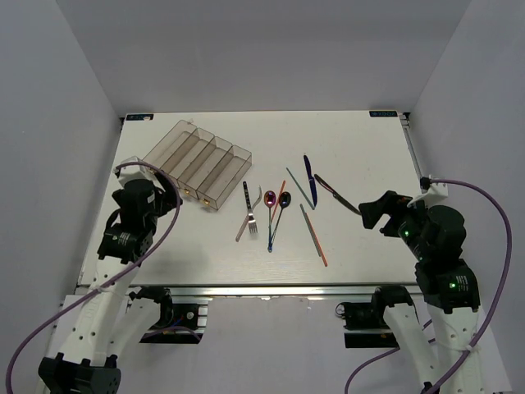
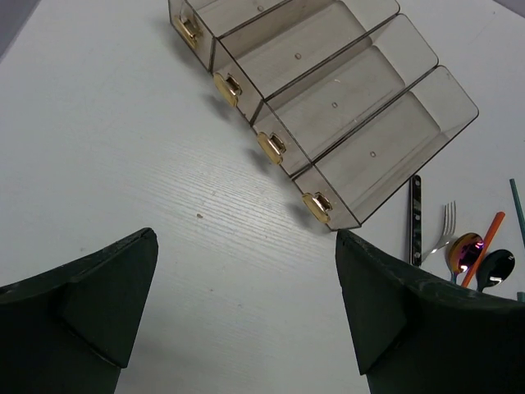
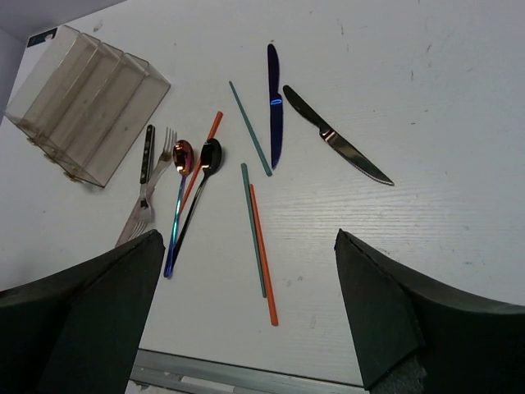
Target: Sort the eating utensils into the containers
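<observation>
White table (image 1: 369, 148): tray (image 1: 215, 174) compartments bare, utensils (image 1: 283, 199) beside it, L gripper (image 2: 246, 238) & R gripper (image 3: 248, 236) agape.

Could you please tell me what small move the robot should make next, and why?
Probably lower the open right gripper onto the dark knife. It is the utensil lying nearest that gripper, and the tray holds nothing yet.

Ten utensils (image 1: 283, 199), one tray (image 1: 201, 164)
</observation>
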`<state>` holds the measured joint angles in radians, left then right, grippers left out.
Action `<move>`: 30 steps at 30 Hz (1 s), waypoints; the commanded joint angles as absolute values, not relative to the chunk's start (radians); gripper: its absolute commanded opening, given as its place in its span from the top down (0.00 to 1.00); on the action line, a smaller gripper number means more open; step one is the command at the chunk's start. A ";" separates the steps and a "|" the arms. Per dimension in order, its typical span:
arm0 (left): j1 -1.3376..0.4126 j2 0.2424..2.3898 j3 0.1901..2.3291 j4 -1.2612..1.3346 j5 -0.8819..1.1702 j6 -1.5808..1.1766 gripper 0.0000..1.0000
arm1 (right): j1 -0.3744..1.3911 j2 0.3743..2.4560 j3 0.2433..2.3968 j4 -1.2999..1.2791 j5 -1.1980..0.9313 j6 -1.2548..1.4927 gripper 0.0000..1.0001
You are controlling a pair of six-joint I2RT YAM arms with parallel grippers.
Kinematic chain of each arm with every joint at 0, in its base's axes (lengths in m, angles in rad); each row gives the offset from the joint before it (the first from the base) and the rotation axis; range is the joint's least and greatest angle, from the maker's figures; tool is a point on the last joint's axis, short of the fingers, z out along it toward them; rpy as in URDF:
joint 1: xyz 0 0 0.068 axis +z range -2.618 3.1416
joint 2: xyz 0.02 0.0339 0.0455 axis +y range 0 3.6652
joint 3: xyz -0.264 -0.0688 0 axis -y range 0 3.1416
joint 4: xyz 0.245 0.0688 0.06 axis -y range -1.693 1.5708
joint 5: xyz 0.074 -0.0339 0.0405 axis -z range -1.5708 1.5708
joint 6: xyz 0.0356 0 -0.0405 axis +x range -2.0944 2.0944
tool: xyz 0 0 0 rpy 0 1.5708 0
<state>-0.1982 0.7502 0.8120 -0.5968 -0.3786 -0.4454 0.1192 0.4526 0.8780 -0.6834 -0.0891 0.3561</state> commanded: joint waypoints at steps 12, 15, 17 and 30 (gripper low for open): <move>-0.584 1.429 1.176 -0.525 -0.408 -0.710 0.02 | 0.123 0.522 0.805 -0.629 -0.141 0.351 0.11; -0.630 1.698 1.334 -0.537 -0.436 -0.703 0.03 | 0.124 0.526 0.790 -0.635 -0.146 0.351 0.11; -0.635 1.791 1.361 -0.546 -0.474 -0.712 0.10 | 0.123 0.517 0.767 -0.631 -0.162 0.351 0.11; -0.635 1.911 1.350 -0.493 -0.499 -0.739 0.27 | 0.123 0.506 0.755 -0.626 -0.170 0.344 0.11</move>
